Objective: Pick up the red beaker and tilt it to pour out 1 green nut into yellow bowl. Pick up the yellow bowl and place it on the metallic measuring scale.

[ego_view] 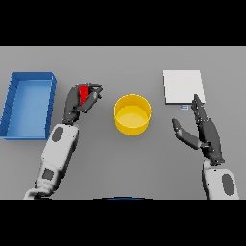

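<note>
text: none legible | labels, brands, numbers: none could be read on any object | metallic measuring scale [182, 86], upper right of frame: small display patch at its front edge was too blurred to read

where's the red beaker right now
In the head view the red beaker sits left of centre, wrapped in the left hand, between the blue tray and the yellow bowl.
</note>
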Robot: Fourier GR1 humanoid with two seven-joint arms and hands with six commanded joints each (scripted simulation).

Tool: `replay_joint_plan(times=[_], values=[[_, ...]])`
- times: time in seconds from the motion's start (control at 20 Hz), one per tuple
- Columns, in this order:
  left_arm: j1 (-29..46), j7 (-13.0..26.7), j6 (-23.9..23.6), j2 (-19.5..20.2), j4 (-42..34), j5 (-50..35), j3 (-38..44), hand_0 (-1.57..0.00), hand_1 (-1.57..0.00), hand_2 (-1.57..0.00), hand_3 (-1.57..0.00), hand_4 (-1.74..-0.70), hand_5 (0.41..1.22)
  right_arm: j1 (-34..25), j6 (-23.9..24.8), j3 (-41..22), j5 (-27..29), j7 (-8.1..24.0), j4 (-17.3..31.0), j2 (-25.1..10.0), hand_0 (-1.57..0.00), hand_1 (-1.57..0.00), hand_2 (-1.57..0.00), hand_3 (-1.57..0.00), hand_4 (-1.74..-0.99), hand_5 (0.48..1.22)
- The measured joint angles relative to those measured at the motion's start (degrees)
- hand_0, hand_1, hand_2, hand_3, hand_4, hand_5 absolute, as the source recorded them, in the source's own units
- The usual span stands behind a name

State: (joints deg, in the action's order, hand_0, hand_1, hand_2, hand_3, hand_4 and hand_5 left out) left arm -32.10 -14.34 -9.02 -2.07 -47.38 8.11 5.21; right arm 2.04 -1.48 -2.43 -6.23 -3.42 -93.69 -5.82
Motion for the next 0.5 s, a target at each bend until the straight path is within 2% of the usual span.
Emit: replay_joint_plan(times=[0.1,0.25,0.35,0.5], values=[[0.62,0.04,0.02,-0.02,-0.86,0.57,-1.14,-1.49,-1.48,-1.48,-1.41,-1.53,1.184,-0.55,0.27,-0.26,-0.41,0.79,0.51,0.34,0.0,0.0,0.0,0.0,-1.287,0.65],[0.28,-0.53,-0.35,0.67,-1.59,1.76,-1.29,-1.53,-1.53,-1.53,-1.49,-1.51,1.202,-0.66,0.21,0.18,-0.03,-0.08,0.4,0.02,0.0,0.0,0.0,0.0,-1.292,0.655],[-0.58,1.8,-0.34,0.45,-3.58,1.64,-0.97,-1.54,-1.54,-1.54,-1.52,-1.5,1.209,0.01,-0.31,-0.15,0.13,-0.23,-0.23,-0.01,0.0,0.0,0.0,0.0,-1.294,0.659],[-0.33,2.91,0.32,0.86,-7.55,2.85,-2.0,-1.56,-1.56,-1.56,-1.54,-1.5,1.215,-0.02,0.27,-0.19,-0.83,0.06,0.41,-0.15,0.0,0.0,0.0,0.0,-1.295,0.665]])
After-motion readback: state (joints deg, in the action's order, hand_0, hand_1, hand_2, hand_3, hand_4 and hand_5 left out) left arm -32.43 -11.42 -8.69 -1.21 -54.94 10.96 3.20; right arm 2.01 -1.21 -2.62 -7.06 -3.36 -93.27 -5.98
